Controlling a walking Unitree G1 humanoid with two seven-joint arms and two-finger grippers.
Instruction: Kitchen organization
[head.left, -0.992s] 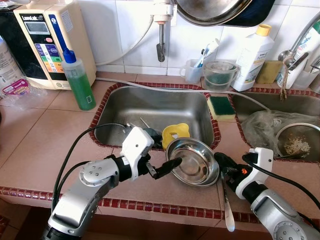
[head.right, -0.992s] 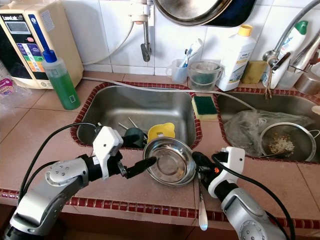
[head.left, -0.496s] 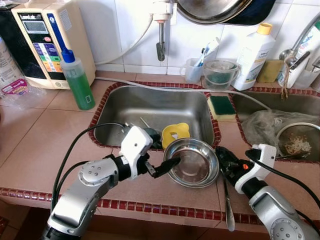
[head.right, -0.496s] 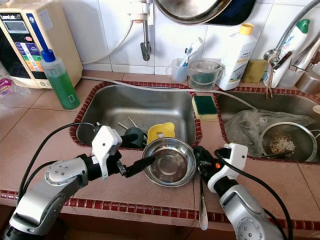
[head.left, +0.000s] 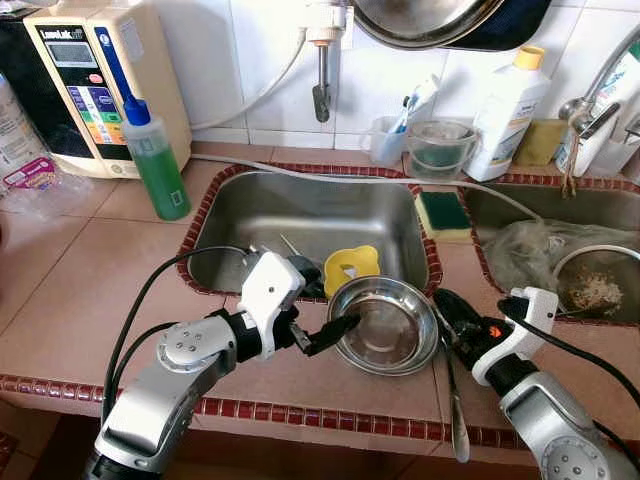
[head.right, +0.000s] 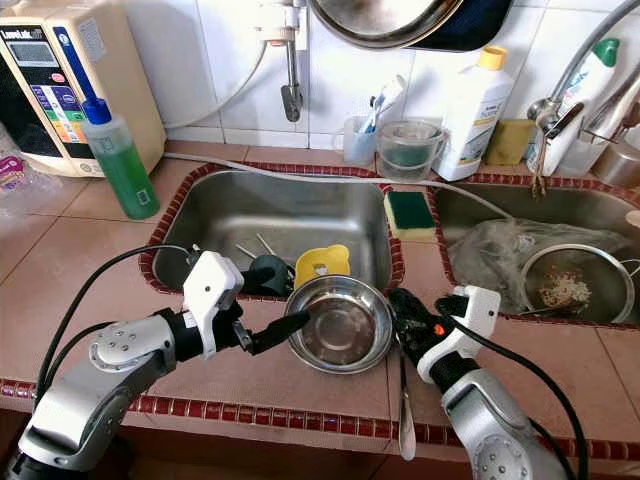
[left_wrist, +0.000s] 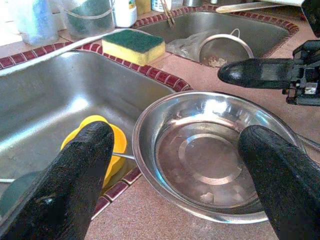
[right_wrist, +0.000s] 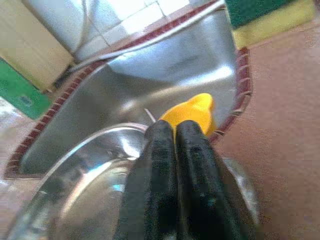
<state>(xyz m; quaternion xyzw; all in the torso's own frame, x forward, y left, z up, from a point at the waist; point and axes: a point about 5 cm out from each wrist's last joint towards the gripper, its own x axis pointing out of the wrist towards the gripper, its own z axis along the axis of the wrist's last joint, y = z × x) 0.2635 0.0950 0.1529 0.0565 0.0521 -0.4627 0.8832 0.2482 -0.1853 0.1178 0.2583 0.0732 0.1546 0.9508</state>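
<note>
1. The steel bowl (head.left: 383, 325) sits on the tiled table (head.left: 90, 290) at the front lip of the left sink (head.left: 310, 215), its rim overhanging the basin edge; a likely staging spot, judged as on its way into or out of the wash.
2. The left pincer (head.left: 340, 328) is at the bowl's near-left rim, fingers spread wide; the left wrist view shows one finger (left_wrist: 75, 175) outside on the sink side and the other over the bowl's far wall, so it straddles the bowl and grips nothing; this reads as lining up to grip the rim.
3. The right pincer (head.left: 452, 312) lies by the bowl's right rim with its fingers (right_wrist: 172, 165) pressed together, holding nothing; probably bracing the bowl so it does not slide.
4. A yellow cup (head.left: 350, 268) rests in the sink just behind the bowl, beside dark utensils; a long spoon (head.left: 455, 400) lies on the table beneath the right arm, running out past the front edge.
5. The head views give the layout: green soap bottle (head.left: 157, 160), sponge (head.left: 442, 212) on the divider, strainer (head.left: 598, 285) in the right basin.
6. The left wrist view adds the bowl's empty, wet-looking floor; the right wrist view adds the shut fingertips against the rim.
</note>
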